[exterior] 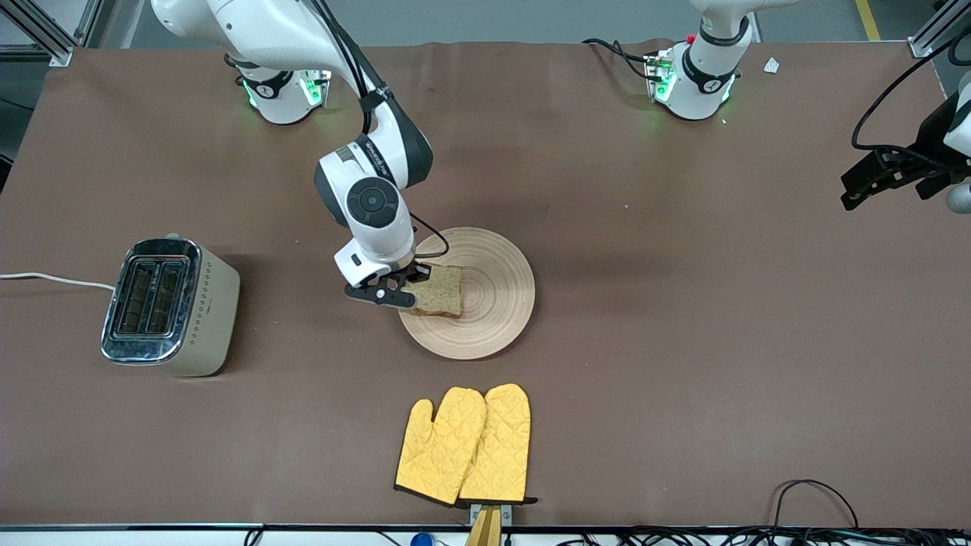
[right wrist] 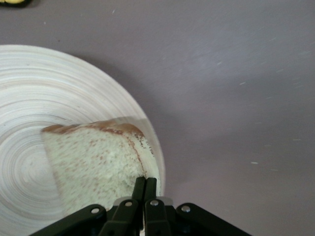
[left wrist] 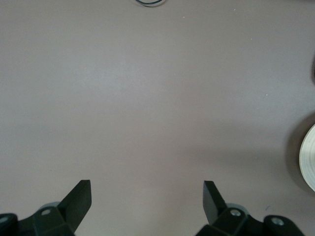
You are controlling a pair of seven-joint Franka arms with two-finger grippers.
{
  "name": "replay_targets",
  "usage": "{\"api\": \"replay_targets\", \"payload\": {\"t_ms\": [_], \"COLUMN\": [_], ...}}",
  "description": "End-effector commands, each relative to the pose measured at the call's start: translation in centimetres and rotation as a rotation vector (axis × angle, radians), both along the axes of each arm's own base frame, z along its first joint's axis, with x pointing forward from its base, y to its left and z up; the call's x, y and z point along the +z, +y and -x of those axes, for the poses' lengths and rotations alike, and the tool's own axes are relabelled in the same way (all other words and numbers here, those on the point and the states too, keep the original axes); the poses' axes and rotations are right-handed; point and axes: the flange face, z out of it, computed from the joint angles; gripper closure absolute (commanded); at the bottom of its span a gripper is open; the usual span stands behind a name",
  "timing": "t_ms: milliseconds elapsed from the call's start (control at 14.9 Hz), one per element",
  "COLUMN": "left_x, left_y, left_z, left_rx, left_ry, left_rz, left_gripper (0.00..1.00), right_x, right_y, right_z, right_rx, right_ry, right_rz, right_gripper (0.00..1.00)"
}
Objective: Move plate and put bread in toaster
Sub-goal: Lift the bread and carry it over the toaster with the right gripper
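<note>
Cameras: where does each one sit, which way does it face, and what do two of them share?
Front: high across the table, facing both arm bases; toaster, mitts.
Left wrist: over bare table; open left end effector, plate edge.
Right wrist: looks down on plate; right end effector shut on bread.
Front and right wrist share bread and plate.

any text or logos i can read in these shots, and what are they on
No text can be read for certain.
Right arm's wrist link: a line of white lettering, too small to read.
Toaster: a small mark on its side above the dot pattern, too blurred to read.
Plate, bread, yellow oven mitts: no text visible.
</note>
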Motion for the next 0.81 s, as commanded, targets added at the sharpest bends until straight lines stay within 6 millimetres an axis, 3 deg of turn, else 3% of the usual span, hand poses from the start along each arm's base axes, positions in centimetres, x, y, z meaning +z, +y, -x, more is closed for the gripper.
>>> {"api": "replay_targets", "payload": {"t_ms": [0,336,470,604,739], "left_x": [-0.3,-0.8,-0.8,-0.8,-0.8], "left_y": [0.1,0.0,-0.1,-0.3,-0.2], "left_z": [-0.3,-0.7,-0.8,-0.7,-0.8], "left_rx": [-0.009,-0.012,-0.013,-0.018,-0.016], "left_ry": [-0.005,0.002,-0.005,-0.005,-0.003], "left_rz": [0.011,0.009,0.012,0.012,0.014], "left_gripper": [0.0,0.0,0.0,0.0,0.0], "right_x": [5.2,11.0,12.4,13.0,14.1], "right_y": [0.4,-1.1,-3.2,-6.6,-8.2], "right_z": [-1.2,-2.6,-3.4,-4.7,-5.3], "right_rx": [0.02,0.085,0.138,0.117,0.117], "right_ry": [-0.002,-0.039,0.007,0.019,-0.004], "right_rz": [0.105,0.297,0.325,0.407,0.507], "right_gripper": [1.0,1.0,1.0,1.0,1.0]}}
